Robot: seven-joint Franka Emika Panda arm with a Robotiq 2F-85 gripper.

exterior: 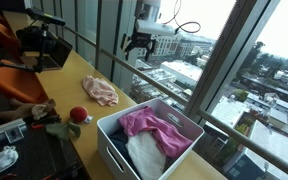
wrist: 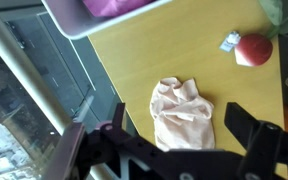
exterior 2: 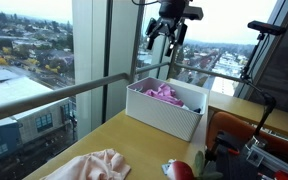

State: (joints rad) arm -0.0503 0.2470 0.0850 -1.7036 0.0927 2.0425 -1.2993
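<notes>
1. Claw (exterior: 136, 42) hangs high over the far side of the yellow table (exterior: 79, 70), close to the window glass. Its two fingers are spread wide and nothing is between them.
2. In the wrist view, the peach cloth (wrist: 181, 112) lies crumpled on the table, right below the spread fingers. It is well apart from them and not touched.
3. In an exterior view, a white basket (exterior: 112, 148) stands to the right of this cloth, nearer to me. A pink garment (exterior: 154, 125) is piled inside it.
4. A small red toy radish (exterior: 77, 115) rests on the table near the peach cloth, on its near side and not touching it.
</notes>
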